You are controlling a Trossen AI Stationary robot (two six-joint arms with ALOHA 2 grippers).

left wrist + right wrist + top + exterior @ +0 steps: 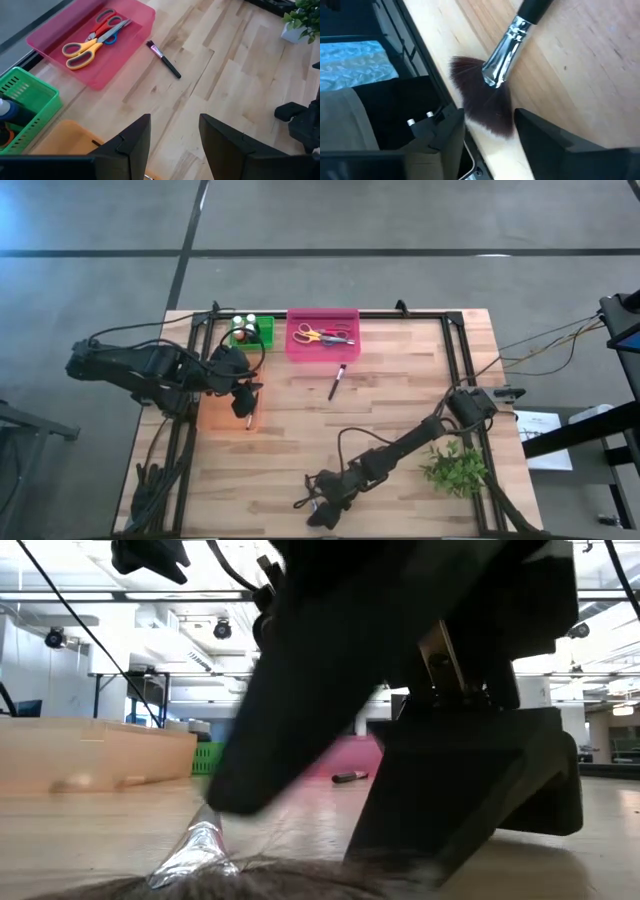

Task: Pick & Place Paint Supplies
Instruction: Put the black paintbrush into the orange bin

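The right pincer (487,132), jaws partly open, straddles the fan brush's (492,95) dark bristles at the bench (580,75) edge, gripping nothing visibly; the left pincer (175,142) hovers open, empty.

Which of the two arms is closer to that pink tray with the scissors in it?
The left. Its gripper hovers over the orange tray, a short way from the pink tray. The right gripper is at the table's opposite edge, down by a fan brush.

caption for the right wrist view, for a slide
Right gripper open over a fan brush lying at the wooden table edge.
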